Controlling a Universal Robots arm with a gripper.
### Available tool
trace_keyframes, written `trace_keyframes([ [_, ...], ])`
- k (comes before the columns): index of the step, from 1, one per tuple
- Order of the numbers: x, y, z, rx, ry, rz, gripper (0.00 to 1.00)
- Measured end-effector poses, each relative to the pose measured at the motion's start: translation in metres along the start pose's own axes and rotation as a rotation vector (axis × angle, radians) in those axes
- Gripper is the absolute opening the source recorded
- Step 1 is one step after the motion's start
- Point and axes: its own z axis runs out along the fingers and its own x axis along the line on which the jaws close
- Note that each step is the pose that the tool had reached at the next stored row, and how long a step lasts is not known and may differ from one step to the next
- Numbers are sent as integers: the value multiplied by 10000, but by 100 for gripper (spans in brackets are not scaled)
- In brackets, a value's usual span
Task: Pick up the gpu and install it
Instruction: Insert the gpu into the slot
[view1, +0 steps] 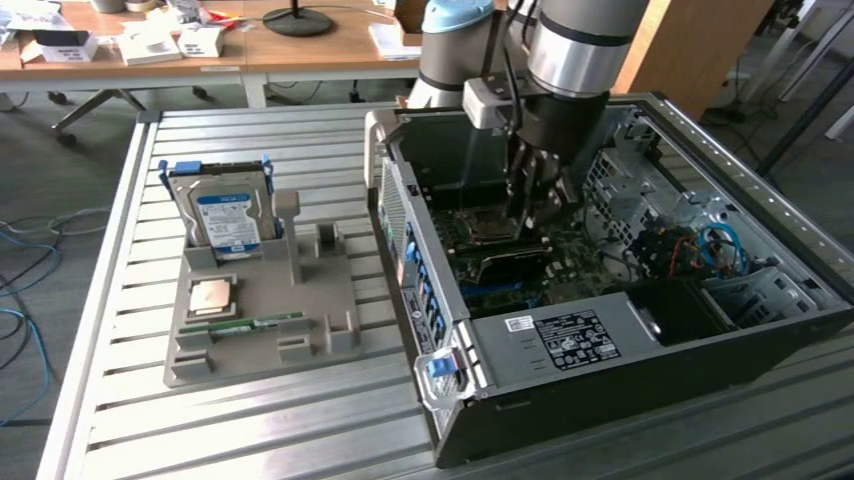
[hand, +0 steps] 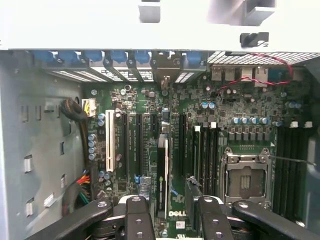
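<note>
The gpu (hand: 162, 172) shows edge-on in the wrist view as a thin card standing upright in a motherboard slot, one end toward the blue clips at the back of the case. My gripper (hand: 175, 220) is open. Its black fingers (hand: 137, 220) stand on either side of the card, with a visible gap to it. In the exterior view my gripper (view1: 534, 212) reaches down into the open computer case (view1: 561, 345), just over the motherboard; there I cannot make out the gpu for certain.
On the exterior view's left, a grey holder (view1: 320, 345) on the slatted metal table carries a hard drive (view1: 224, 215), a CPU (view1: 214, 297) and a memory stick (view1: 247, 325). Inside the case are the CPU socket (hand: 245, 180), a black card (hand: 192, 195) and blue and red cables (view1: 707, 250).
</note>
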Motion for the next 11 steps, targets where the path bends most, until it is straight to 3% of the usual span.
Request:
trace_keyframes([
  [11,0,-4,-215,20,-2,0,41],
])
